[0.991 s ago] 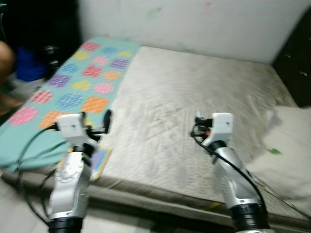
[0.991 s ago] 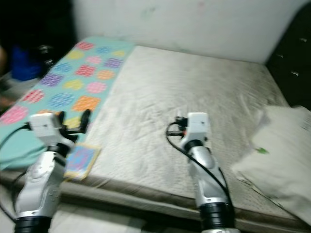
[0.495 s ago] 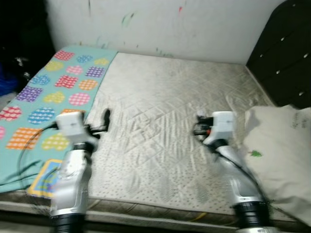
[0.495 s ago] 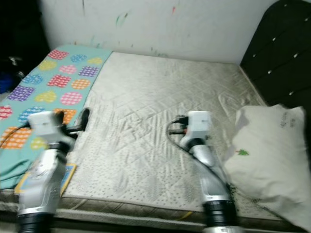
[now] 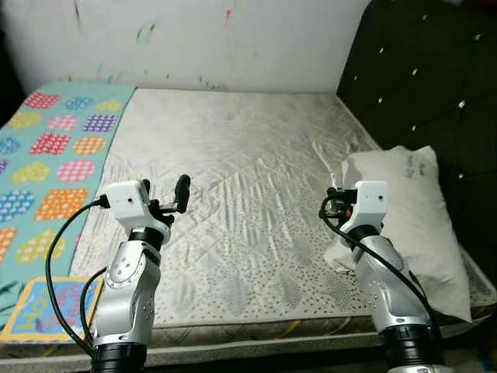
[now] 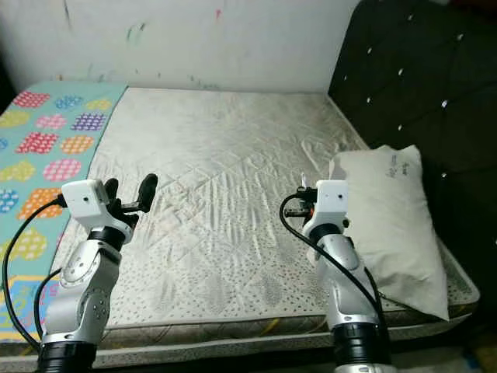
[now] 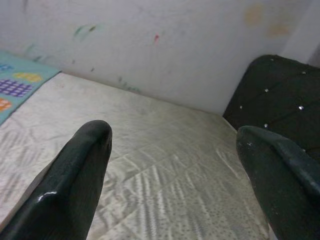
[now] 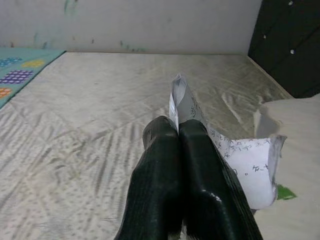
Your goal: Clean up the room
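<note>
- Right gripper (image 8: 180, 131) clenched on a printed paper scrap (image 8: 240, 162), held over the mattress (image 5: 248, 179) beside the pillow (image 5: 408, 210).
- Left gripper (image 7: 172, 165) released, empty.
- Risk: thin pinch, so paper may slip or tear.

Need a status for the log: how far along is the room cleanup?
Done: nothing clearly. In hand: right gripper is shut on a crumpled printed paper above the mattress; left gripper open, empty. Left: bin the paper, straighten the pillow and patterned blanket.
</note>
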Tool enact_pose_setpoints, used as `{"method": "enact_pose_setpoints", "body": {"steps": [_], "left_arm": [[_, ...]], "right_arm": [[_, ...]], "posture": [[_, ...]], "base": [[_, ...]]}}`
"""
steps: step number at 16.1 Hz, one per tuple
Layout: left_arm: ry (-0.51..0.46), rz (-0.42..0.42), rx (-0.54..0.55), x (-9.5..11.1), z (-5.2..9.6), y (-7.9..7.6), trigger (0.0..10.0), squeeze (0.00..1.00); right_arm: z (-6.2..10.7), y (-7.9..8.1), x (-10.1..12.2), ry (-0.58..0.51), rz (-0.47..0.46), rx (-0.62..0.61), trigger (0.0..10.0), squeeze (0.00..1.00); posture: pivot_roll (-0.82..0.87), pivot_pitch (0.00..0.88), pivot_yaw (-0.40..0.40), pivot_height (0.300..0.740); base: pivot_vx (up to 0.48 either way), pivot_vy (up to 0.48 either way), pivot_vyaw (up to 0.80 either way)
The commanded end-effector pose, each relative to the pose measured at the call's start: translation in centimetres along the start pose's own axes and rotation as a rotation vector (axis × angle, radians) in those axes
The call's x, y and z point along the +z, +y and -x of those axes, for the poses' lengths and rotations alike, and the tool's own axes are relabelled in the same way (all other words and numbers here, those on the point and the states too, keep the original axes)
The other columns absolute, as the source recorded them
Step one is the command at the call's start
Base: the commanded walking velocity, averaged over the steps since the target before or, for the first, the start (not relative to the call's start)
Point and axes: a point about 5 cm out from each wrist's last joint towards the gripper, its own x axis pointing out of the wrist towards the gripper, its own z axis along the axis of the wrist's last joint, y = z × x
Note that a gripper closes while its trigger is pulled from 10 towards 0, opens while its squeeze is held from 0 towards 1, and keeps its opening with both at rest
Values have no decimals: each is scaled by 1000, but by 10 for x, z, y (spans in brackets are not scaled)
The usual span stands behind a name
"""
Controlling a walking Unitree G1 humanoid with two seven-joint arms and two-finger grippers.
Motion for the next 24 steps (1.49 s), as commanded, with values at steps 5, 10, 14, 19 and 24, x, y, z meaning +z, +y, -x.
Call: {"method": "enact_pose_setpoints", "body": {"steps": [5,10,14,19,24], "left_arm": [[-1,0,3,1,0,4,10000,0],[-2,-1,3,1,0,4,10000,0],[-4,-2,3,1,0,4,10000,0],[-6,-2,2,2,0,4,10000,0],[-9,0,5,2,-1,4,10000,0]], "right_arm": [[-2,6,3,-11,0,27,10000,0],[-3,8,2,-8,2,38,10000,0],[-4,8,2,-5,1,45,10000,0],[-3,9,-1,6,1,51,10000,0],[-4,10,-1,11,3,55,10000,0]], "posture": [[-85,16,-64,740],[-83,10,-65,740],[-83,10,-65,740],[-84,13,-63,740],[-84,17,-65,740]], "base": [[0,390,0],[0,400,0],[0,441,0],[0,480,0],[0,480,0]]}}
